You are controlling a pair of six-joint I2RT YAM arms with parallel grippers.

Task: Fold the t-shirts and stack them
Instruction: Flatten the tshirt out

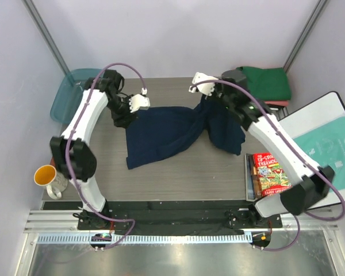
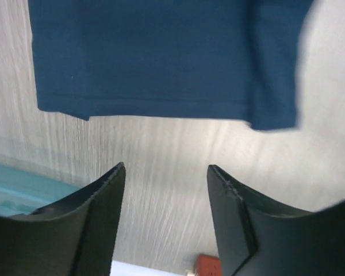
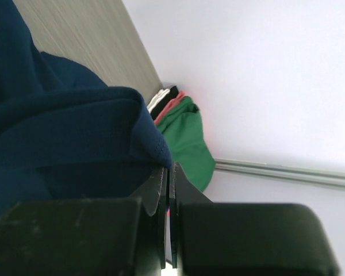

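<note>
- The right fingers (image 3: 155,191) are pressed together on a fold of the navy t-shirt (image 1: 172,135) and hold that end up off the table (image 1: 178,172). The rest of the shirt trails away from them in a rumpled sheet. The pinch looks shallow, right at the tips, so a quick pull could let the cloth slide out and drop in a heap.
- The left fingers (image 2: 106,218) are spread apart with nothing between them, above the table. The shirt's hem runs just ahead of their tips and does not touch them. If they close from here they catch only air. If they come down short of the hem they scrape the table instead.
- From above, the shirt looks twisted between the two sets of fingers, with one side bunched below the right ones. With only one end held, stretching it now would probably drag the whole shirt sideways rather than flatten it.
- The stack of folded shirts (image 3: 187,138), green on top with salmon showing under it, sits just beyond the right fingers. If the lifted cloth swings that way, it could brush the stack and knock it askew.
- A teal bin (image 2: 11,192) lies off to one side of the left fingers, and a wide reach that way risks a bump.
</note>
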